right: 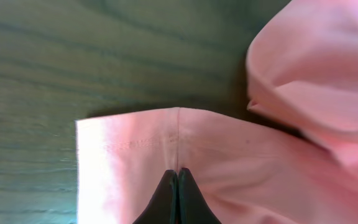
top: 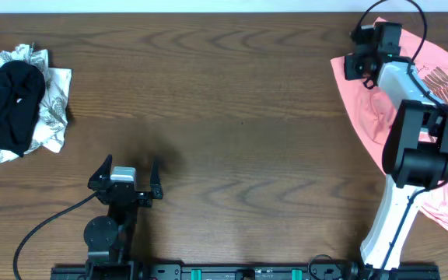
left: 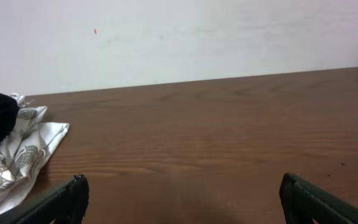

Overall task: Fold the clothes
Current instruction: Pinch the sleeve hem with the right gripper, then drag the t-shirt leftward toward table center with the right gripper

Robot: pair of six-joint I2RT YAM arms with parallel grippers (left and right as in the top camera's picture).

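R pincer (right: 177,174) clamped on T-shirt (right: 260,168) hem; L pincer (top: 130,166) wide.

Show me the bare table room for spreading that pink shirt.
Widest bare patch: the brown wooden table's middle, between the black and white-patterned cloth heap on the left and the salmon-pink T-shirt on the right, beyond the left arm's open fingers. Crowded: the right edge, where the right arm's fingers pinch the shirt.
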